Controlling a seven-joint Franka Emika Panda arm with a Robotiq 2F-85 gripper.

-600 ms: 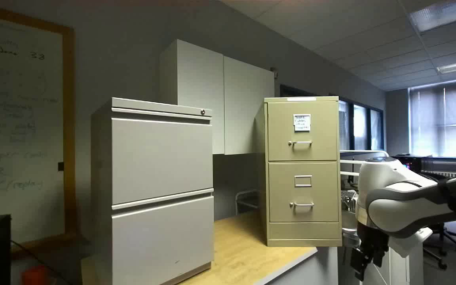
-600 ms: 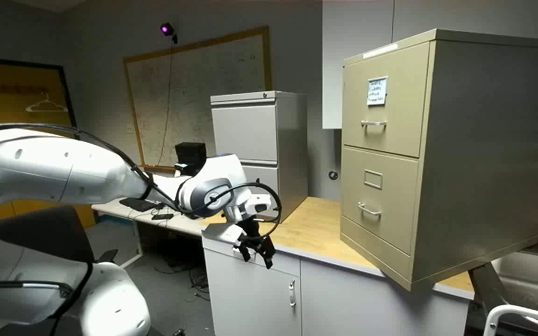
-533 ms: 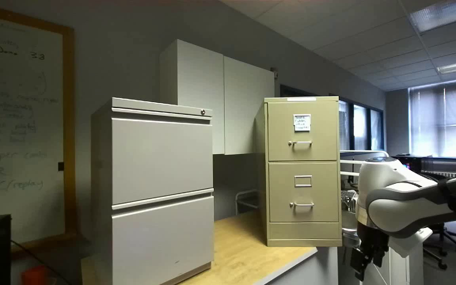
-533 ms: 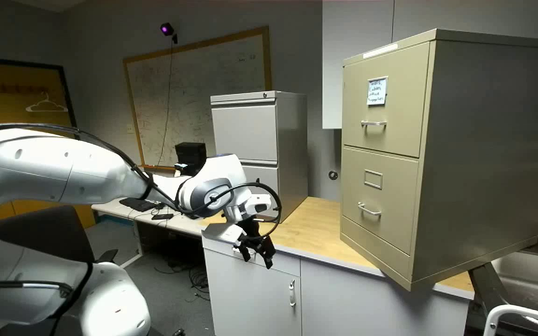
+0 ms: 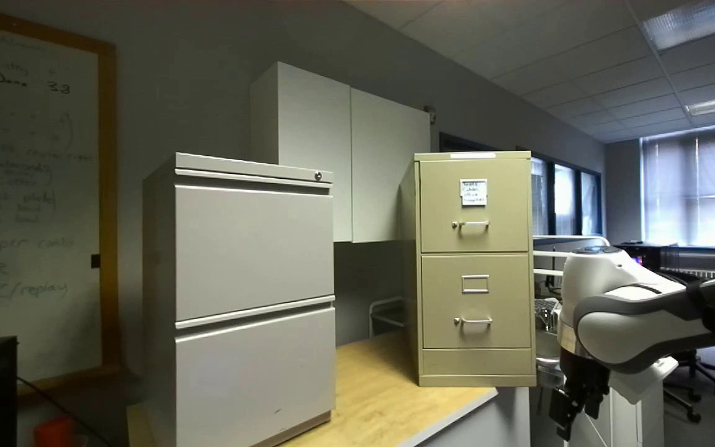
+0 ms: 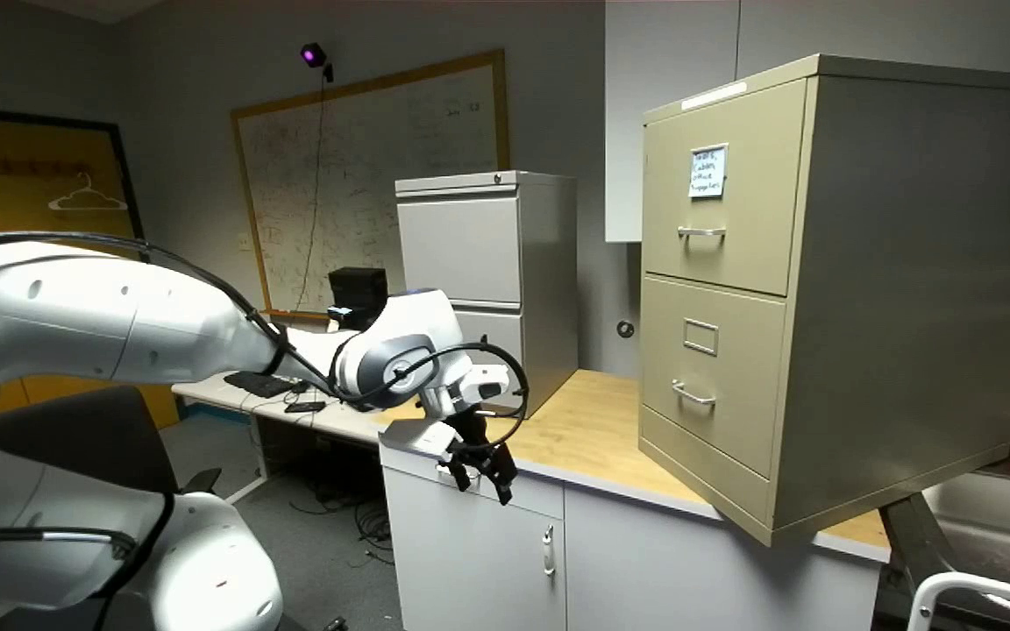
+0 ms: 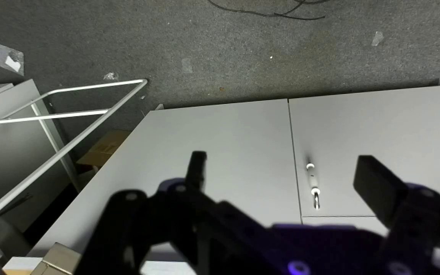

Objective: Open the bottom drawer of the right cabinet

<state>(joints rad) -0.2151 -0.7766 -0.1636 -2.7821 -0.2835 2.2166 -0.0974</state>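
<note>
On the table [image 6: 588, 425], the right cabinet [image 6: 847, 298] is set with its front corner jutting past the edge; low on its face, the bottom drawer [image 5: 476, 303] is closed. The pincer [image 7: 281, 168], pointed downward, is held well clear, jaws parted and empty. It should probably be raised, levelled, clamped squarely on the silver handle [image 5: 476, 321], then drawn gently straight back, lest the cabinet be shifted.

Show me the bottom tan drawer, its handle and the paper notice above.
Bottom drawer [image 5: 476, 304], in an exterior view: bare front panel.
Handle [image 5: 476, 321], in an exterior view: bar's middle.
Paper notice [image 6: 707, 172], in an exterior view: sheet's middle.
</note>
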